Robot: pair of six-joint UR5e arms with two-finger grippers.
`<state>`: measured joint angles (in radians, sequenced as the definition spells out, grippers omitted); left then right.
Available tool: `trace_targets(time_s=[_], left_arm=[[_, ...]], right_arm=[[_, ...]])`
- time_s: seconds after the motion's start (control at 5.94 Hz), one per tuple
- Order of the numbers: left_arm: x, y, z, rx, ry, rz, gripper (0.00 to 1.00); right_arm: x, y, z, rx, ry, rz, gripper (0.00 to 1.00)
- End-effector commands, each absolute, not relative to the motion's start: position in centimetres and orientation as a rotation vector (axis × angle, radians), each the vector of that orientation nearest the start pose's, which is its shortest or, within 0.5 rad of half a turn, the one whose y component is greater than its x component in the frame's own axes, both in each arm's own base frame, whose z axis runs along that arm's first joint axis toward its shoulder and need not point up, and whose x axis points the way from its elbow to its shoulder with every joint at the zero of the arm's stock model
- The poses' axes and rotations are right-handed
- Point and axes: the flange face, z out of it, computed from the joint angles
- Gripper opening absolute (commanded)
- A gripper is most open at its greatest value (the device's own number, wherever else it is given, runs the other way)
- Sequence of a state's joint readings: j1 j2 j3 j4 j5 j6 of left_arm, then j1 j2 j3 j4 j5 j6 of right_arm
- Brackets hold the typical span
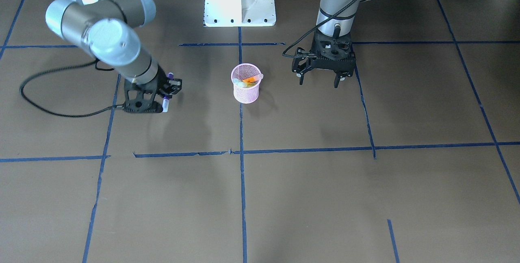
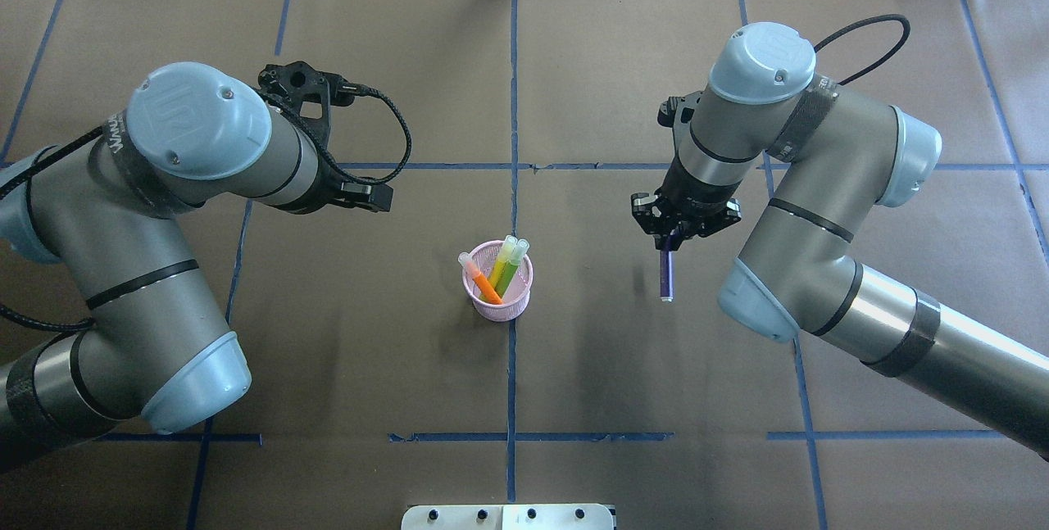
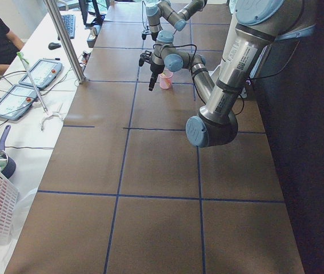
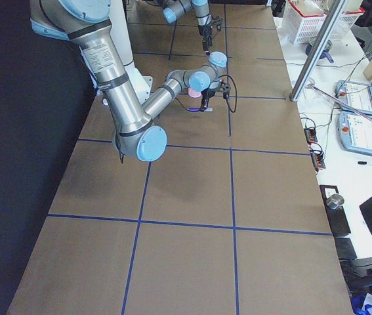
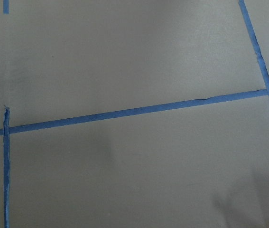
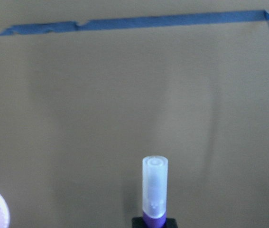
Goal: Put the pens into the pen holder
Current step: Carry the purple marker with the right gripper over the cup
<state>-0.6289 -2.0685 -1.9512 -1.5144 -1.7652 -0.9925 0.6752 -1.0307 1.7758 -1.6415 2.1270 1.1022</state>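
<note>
**Task status: partly complete, one pen outstanding.**

1. **Pen holder.** The pen holder (image 2: 496, 310) stands upright near the centre of the surface (image 2: 352, 366), on a blue tape line.

2. **Pens already stowed.** The orange pen (image 2: 485, 284) and the green pen (image 2: 514, 266) sit inside the holder. They lean against its rim with their pale cap ends up. A yellowish shaft lies just beside the green pen. It looks like a further pen, but the pictures do not settle this.

3. **Pen in transit.** The purple pen (image 2: 666, 272) is outside the holder, at 3 o'clock from it in the overhead view, with bare surface between them. The right gripper (image 2: 670, 239) is clenched on the pen's body. The pen is held roughly level with its translucent cap pointing toward the front camera, as the right wrist view confirms. It appears to be clear of the surface.

4. **Idle arm.** The left gripper (image 1: 321, 79) has its jaws spread and carries nothing. It hangs at about 10 o'clock from the holder in the overhead view.

5. **Work left (judgement).**
   - Carry the purple pen toward 9 o'clock until it is over the holder mouth.
   - Lower it cap end up and release it.
   - The leaning pens take up part of the opening, so aim for the free side.
</note>
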Motion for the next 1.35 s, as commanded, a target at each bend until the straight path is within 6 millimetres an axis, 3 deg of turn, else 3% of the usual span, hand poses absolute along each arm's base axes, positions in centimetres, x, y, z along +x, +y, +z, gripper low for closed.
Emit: trace_targets(time_s=[0.0,0.17,0.34,0.5,0.67,0.84,1.01,1.18], left_arm=[[41.2,-44.1,22.8,0.314,0.779,0.032,0.99],[41.2,-44.0,22.7,0.314,0.781,0.033,0.99],[41.2,-44.0,22.7,0.314,0.781,0.033,0.99],[41.1,-44.1,22.7,0.314,0.781,0.032,0.99],[41.2,-44.1,22.7,0.314,0.781,0.033,0.99],[41.2,-44.1,22.8,0.313,0.780,0.033,0.99],[41.3,-44.1,22.8,0.312,0.778,0.033,0.99],[41.3,-44.1,22.9,0.312,0.778,0.033,0.99]], right_arm=[[-44.7,-42.1,16.9,0.126,-0.943,0.058,0.00],[-45.7,-39.9,14.2,0.310,-1.032,0.144,0.00],[-46.4,-39.1,13.2,0.368,-1.050,0.211,0.00],[-48.4,-36.8,11.7,0.501,-1.038,0.272,0.00],[-51.2,-32.8,11.1,0.649,-1.025,0.322,0.00],[-53.1,-30.3,11.7,0.709,-0.999,0.327,0.00],[-54.4,-29.8,12.5,0.746,-0.958,0.320,0.00],[-54.5,-29.8,13.3,0.749,-0.945,0.320,0.00]])
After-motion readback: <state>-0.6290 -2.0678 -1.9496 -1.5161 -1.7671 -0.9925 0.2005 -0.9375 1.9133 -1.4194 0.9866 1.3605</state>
